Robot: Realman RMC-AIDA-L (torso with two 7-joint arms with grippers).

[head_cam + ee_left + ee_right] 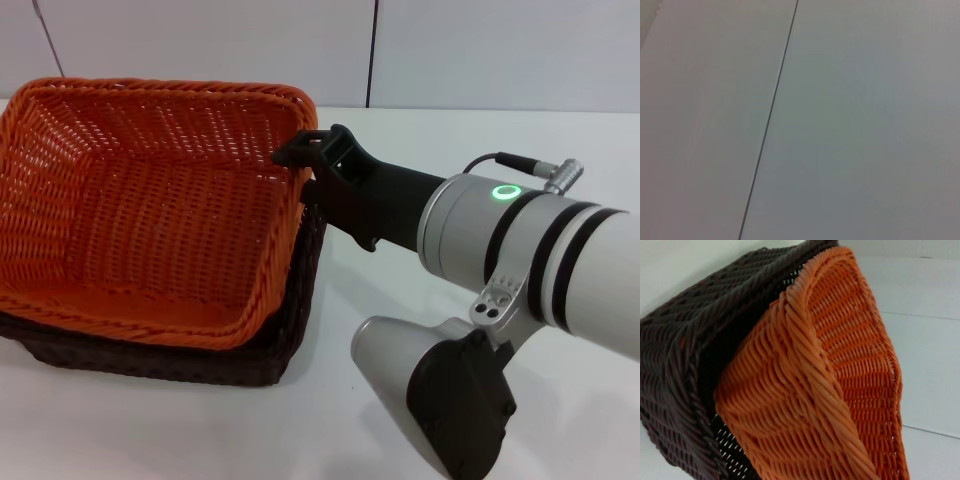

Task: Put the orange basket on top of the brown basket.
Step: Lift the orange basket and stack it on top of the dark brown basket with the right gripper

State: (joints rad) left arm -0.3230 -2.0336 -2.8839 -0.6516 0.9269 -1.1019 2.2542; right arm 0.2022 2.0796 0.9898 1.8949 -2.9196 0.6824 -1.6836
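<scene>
— What's on the left of the head view?

— I see the orange basket (140,200) nested tilted inside the brown basket (200,362), its far right corner riding high, both on the white table (330,430).

— And to the right?

— My right gripper (312,152) is at that raised corner of the orange rim. I can't tell whether it's clenched or released. The left gripper is out of sight; its wrist camera shows only a wall panel (850,125).
</scene>
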